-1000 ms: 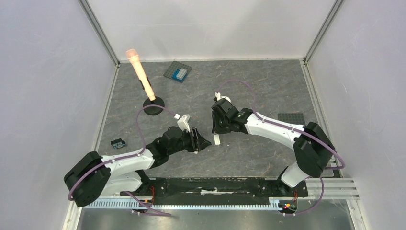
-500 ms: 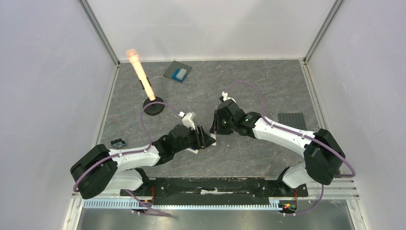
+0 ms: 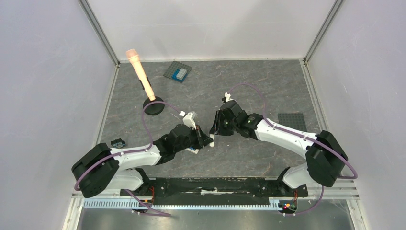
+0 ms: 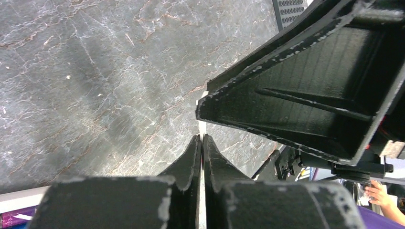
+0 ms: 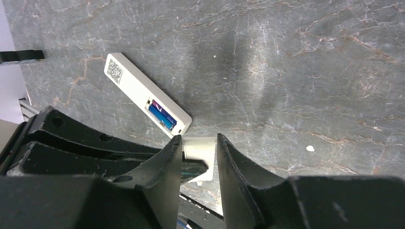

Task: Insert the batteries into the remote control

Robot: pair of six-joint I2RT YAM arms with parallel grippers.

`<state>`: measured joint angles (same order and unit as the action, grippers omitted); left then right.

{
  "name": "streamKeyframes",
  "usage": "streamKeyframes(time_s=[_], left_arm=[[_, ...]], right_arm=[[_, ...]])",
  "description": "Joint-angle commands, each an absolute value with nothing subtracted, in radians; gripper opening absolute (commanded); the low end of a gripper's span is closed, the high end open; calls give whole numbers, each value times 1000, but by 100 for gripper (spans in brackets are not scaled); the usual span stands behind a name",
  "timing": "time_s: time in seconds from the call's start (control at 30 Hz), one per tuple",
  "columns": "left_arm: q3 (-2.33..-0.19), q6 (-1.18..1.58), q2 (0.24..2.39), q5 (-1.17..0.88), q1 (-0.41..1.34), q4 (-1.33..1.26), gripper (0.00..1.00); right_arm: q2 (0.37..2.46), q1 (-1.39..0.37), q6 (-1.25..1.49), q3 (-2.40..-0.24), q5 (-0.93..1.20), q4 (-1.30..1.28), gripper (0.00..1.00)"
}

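Left fingers (image 4: 195, 155) are pressed almost together on the thin edge of a flat white strip (image 5: 199, 147). The right fingers (image 5: 223, 155) bracket the same strip across its width, but are opening to let it go, leaving it in the left fingers' grip. The remote control (image 5: 138, 88) lies face down on the desk (image 5: 296, 71), on the arm-base side of the peach wand (image 3: 143, 79) on its black base. It is just beside the meeting fingertips and largely hidden under the left arm in the top view. Its bay is open, and the batteries (image 5: 161, 116) sit inside side by side. Judgement: the loading looks done, and the strip is probably the bay cover, not yet fitted. The remote should be light, rigid and smooth, likely to skate on the desk if pushed, and is best held across its long edges, clear of the open bay. The strip is thin and may flex or slip, so an edge hold suits it. The desk is dark, stone-patterned and matt. Pale walls (image 3: 48, 105) enclose it beyond the wand and on both sides.
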<state>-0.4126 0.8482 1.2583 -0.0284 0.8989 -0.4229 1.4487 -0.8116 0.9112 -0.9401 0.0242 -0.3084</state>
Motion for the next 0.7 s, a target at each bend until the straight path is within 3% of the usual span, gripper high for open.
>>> streamKeyframes(time_s=[0.0,0.23,0.47,0.67], left_arm=[[-439,819,1260,-36,907,-484,2],[-492,613,1173,-52,907,-336,2],[-560,133,1024,107,965,-176,2],[-591,-291,991,217,1034,-180,2]], right_arm=[[1396,-804,944,-927,39,-264,35],[1274,-793,984,-880,19,-259,66],[1099,-778,1201,-800,20,-241,68],[958,-778,1443,-686,69,-57,66]])
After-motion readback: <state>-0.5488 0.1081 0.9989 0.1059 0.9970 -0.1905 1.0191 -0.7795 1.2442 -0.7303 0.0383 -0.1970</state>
